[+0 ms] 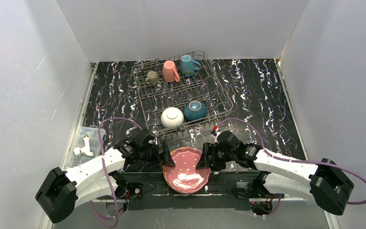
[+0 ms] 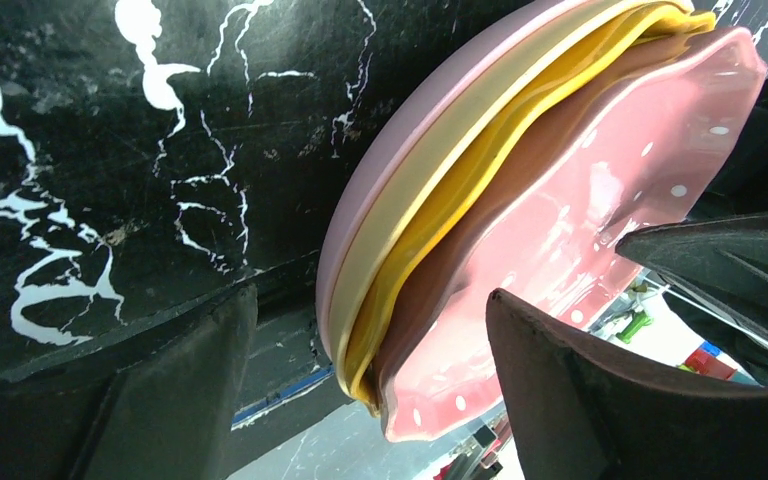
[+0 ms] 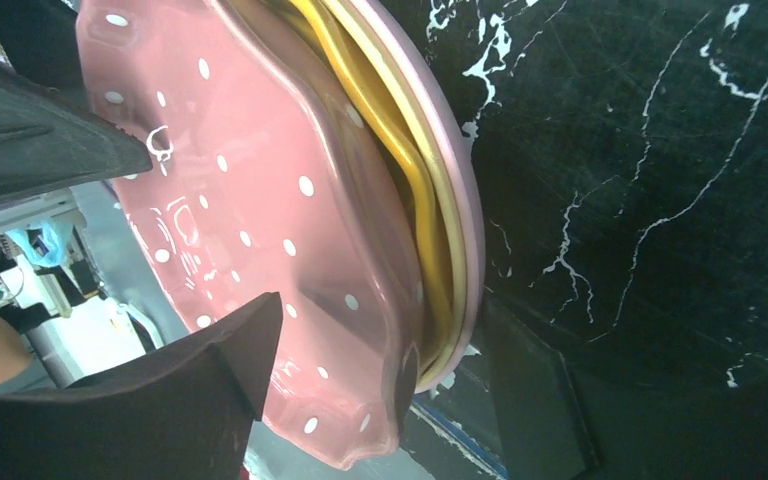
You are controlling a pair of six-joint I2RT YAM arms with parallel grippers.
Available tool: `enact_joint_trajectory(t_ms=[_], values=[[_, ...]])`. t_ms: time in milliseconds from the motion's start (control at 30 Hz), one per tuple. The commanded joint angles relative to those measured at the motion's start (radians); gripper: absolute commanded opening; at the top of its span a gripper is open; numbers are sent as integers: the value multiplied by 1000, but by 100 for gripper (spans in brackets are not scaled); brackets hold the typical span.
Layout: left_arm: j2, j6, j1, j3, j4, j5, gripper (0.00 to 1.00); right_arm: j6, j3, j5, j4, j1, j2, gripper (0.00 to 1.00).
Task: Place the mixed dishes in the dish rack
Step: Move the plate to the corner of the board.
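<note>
The stack of plates (image 1: pixel 186 172) is straddled at opposite rims by the spread left claw (image 1: pixel 168 159) and spread right claw (image 1: pixel 204 160).

The black table (image 1: pixel 257 95) with white veins carries the dish rack (image 1: pixel 171 95) at 12 o'clock, a stack of plates (image 1: pixel 186 172) at 6 o'clock and a clear box (image 1: pixel 88 138) at 8 o'clock.

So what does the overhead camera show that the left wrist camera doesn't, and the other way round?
Only overhead: the dish rack holding an olive mug, pink mug, teal mug, white bowl and blue bowl. Only left wrist: a cream plate and mauve plate stacked under the top one. Both: the pink dotted plate and the left pincer at its edge.
</note>
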Motion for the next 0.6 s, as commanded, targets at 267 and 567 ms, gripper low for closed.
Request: enact_joint_trajectory(t_ms=[267,567], values=[[24,-50,-15,-35,100,16,68,65,-31,-11,134,-4,11,65],[4,-62,-15,-22,106,-3,52,86,-29,10,158,-4,12,50]])
